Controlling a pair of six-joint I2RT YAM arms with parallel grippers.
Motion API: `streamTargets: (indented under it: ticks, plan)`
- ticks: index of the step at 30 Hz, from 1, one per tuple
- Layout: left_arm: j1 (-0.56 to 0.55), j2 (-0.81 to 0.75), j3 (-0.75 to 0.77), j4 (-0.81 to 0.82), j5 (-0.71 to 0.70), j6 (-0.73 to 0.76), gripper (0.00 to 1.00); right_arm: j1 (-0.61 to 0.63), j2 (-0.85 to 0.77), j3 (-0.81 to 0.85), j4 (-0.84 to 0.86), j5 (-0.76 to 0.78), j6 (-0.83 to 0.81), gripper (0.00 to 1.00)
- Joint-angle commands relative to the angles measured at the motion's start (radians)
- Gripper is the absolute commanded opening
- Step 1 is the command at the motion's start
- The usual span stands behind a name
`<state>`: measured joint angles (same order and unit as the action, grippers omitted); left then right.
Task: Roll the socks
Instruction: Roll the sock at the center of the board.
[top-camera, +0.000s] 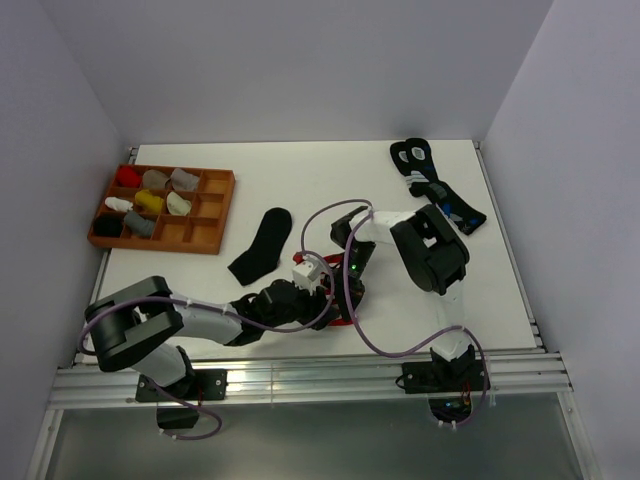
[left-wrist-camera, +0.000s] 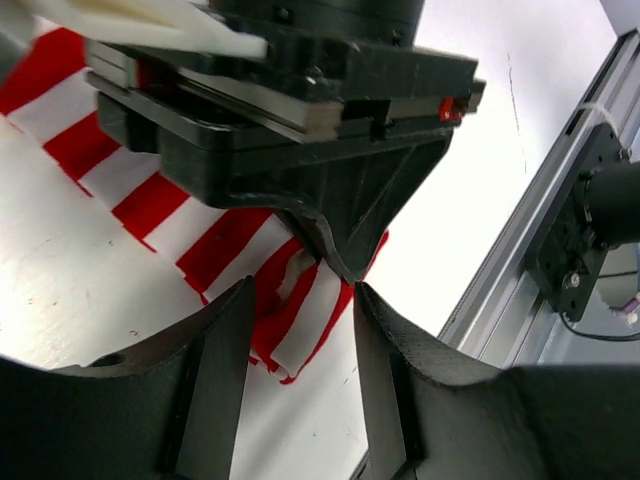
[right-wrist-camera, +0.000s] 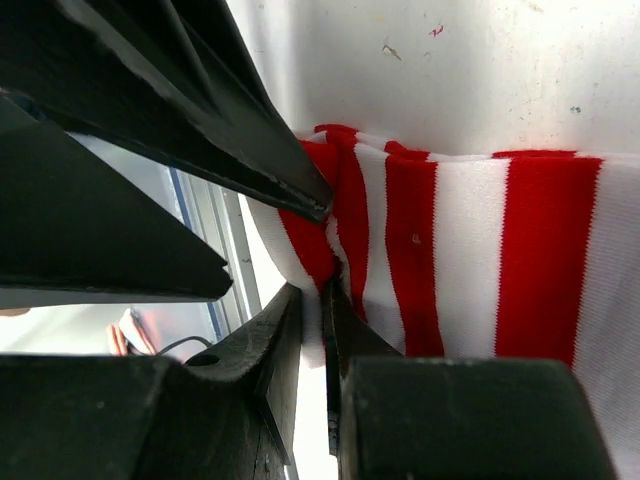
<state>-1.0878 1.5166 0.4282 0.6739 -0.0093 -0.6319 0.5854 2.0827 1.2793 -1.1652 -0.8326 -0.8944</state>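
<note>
Down at the near edge of the counter (top-camera: 330, 180), roughly midway between the two arm bases, the red-and-white striped sock (right-wrist-camera: 450, 250) lies flat with both claws meeting over one end of it. From above only a sliver of red shows beneath them.

The right claw (right-wrist-camera: 315, 295) is all but closed. Its fingers pinch a bunched fold at the sock's end, and the fabric puckers where it goes in between the tips. The rest of the sock spreads away from that pinch, stripes flat on the white surface.

The left claw (left-wrist-camera: 300, 310) stands about half open. Its two fingers (left-wrist-camera: 225, 350) sit either side of the same folded end, and the tip of the right claw comes down between them from the opposite side. The fabric lies in the gap and reaches both fingers, but nothing shows it being squeezed. The aluminium rail (left-wrist-camera: 500, 270) at the counter's front edge runs just beside this end of the sock.

The black sock (top-camera: 262, 245) lies loose and unrolled on the counter, a little farther back and to the left of the claws, apart from the striped one.

An orange compartment tray (top-camera: 228, 212) holding small coloured bundles sits at the far left. A pair of dark socks with white rings (top-camera: 432, 185) lies at the far right corner.
</note>
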Motion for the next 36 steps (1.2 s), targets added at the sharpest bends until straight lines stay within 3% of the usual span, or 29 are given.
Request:
streamTargets:
  ticks: [1,15,18,23,27,31,36]
  plan:
    - [-0.006,0.028,0.03,0.075,0.046,0.047,0.49,-0.007,0.03,0.031,0.002,0.024,-0.011,0.11]
    - [-0.006,0.097,0.027,0.096,0.074,0.031,0.48,-0.025,0.037,0.028,0.007,0.023,-0.011,0.11]
    - [-0.006,0.115,0.037,0.092,0.081,0.018,0.4,-0.029,0.036,0.022,0.01,0.026,-0.009,0.11]
    - [-0.006,0.146,0.05,0.089,0.124,-0.046,0.14,-0.03,0.016,-0.006,0.048,0.032,0.009,0.12]
    - [-0.006,0.183,0.072,0.034,0.131,-0.104,0.0,-0.035,0.002,-0.014,0.052,0.026,0.014,0.24]
    - [0.0,0.221,0.125,-0.101,0.129,-0.198,0.0,-0.056,-0.036,-0.031,0.084,0.032,0.029,0.36]
    - [0.025,0.24,0.09,-0.116,0.176,-0.267,0.0,-0.084,-0.107,-0.06,0.137,0.059,0.072,0.45]
